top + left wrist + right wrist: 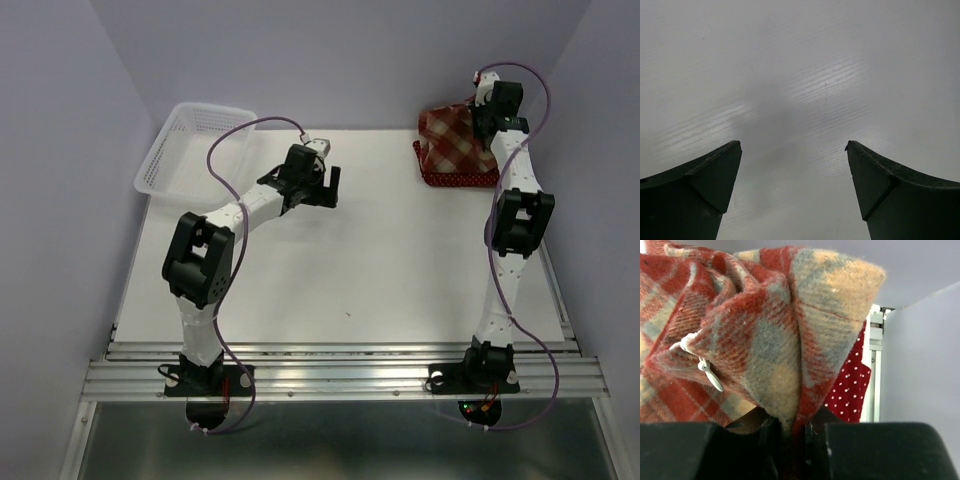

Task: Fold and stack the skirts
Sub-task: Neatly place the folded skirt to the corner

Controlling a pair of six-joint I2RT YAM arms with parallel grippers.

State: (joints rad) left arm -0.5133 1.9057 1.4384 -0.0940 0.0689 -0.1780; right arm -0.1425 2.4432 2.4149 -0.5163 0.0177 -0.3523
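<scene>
Two skirts show at the far right corner of the bench (380, 270): a plaid skirt (452, 135) heaped on a dotted red skirt (462, 179). From above, the right arm (515, 215) hides the grip. The wrist view shows the right fingers (840, 445) clenched on a fold of the plaid, with dotted cloth just behind. Whether a second dotted skirt lies beneath, I cannot tell. The left fingers (722, 165) gape, released, above the bench near a white basket (190, 150).
</scene>
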